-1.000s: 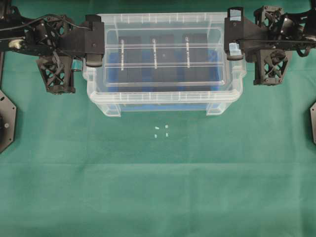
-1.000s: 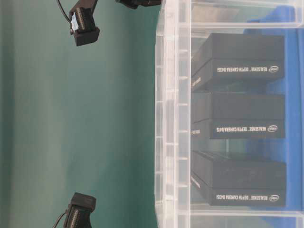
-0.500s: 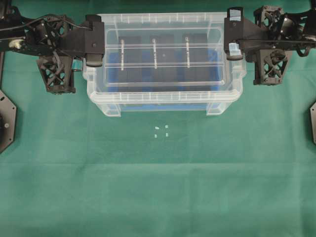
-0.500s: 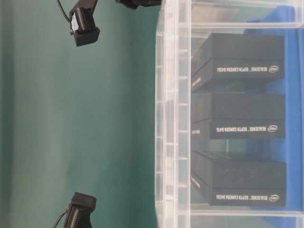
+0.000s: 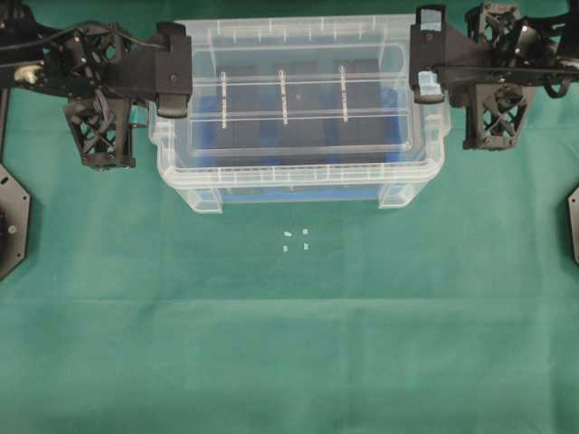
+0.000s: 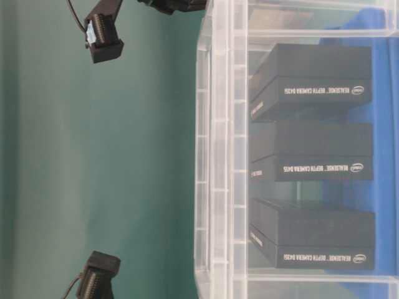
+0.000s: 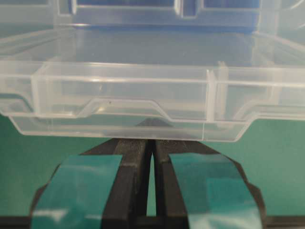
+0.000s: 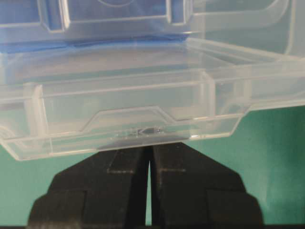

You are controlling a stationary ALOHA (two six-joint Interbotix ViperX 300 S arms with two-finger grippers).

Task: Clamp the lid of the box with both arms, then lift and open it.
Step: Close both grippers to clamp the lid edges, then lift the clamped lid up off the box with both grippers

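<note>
The clear lid (image 5: 298, 113) hangs level over the open box (image 5: 298, 185), a deep clear tub with a blue bottom and upright black slabs (image 6: 312, 156) inside. My left gripper (image 5: 174, 83) is shut on the lid's left end and my right gripper (image 5: 425, 54) on its right end. In the left wrist view the teal-taped gripper (image 7: 151, 131) pinches the edge of the lid (image 7: 124, 90). The right wrist view shows the other gripper (image 8: 148, 138) pinching the rim of the lid (image 8: 119, 105). The fingertips are hidden behind the plastic.
Small white bits (image 5: 296, 240) lie on the green cloth in front of the box. Black hexagonal bases sit at the left edge (image 5: 11, 221) and right edge (image 5: 572, 221). The lattice wrists (image 5: 95, 136) (image 5: 493, 113) flank the box.
Both grippers have risen with the lid held between them. In the table-level view the lid's rim has drawn away from the box rim. The box has stayed in place.
</note>
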